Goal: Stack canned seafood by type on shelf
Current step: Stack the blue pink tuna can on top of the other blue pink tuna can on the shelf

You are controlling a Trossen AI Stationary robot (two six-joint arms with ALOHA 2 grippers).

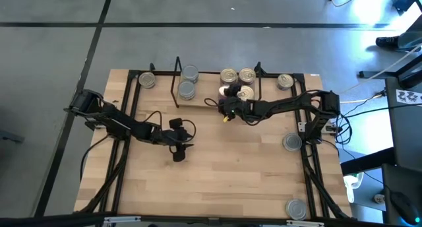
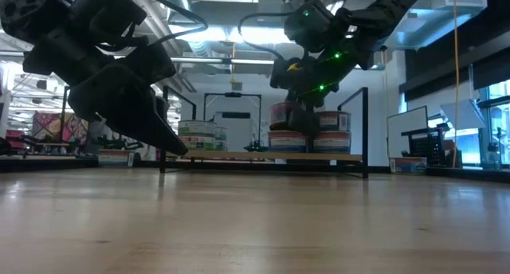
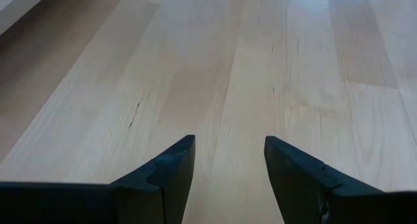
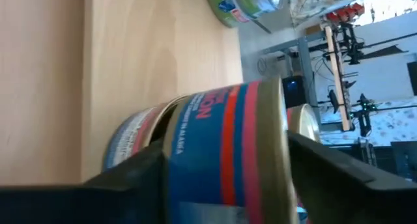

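The shelf (image 1: 204, 103), a black wire rack with a wooden board, stands at the table's far middle. On it are a stack of silver-topped tins (image 1: 188, 90) at the left and gold-lidded tins (image 1: 237, 76) at the right. My right gripper (image 1: 229, 103) is at the gold group, open, with a blue red-striped tin (image 4: 221, 152) between its fingers. That tin rests on another tin (image 4: 130, 139). My left gripper (image 1: 178, 152) hovers open over bare tabletop, left of centre, with nothing between its fingers (image 3: 228, 165). My right gripper has one finger (image 4: 339, 178) beside the blue tin's gold lid (image 4: 279, 139) and the other (image 4: 133, 182) by its base. A thin dark gap shows at the lid side. Whether either finger touches the tin I cannot tell.
Loose tins lie on the table outside the shelf: one at the far left (image 1: 147, 80), one at the far right (image 1: 285, 81), one by the right edge (image 1: 292, 142) and one at the near right corner (image 1: 297, 209). Wire uprights (image 1: 177, 78) rise from the shelf.
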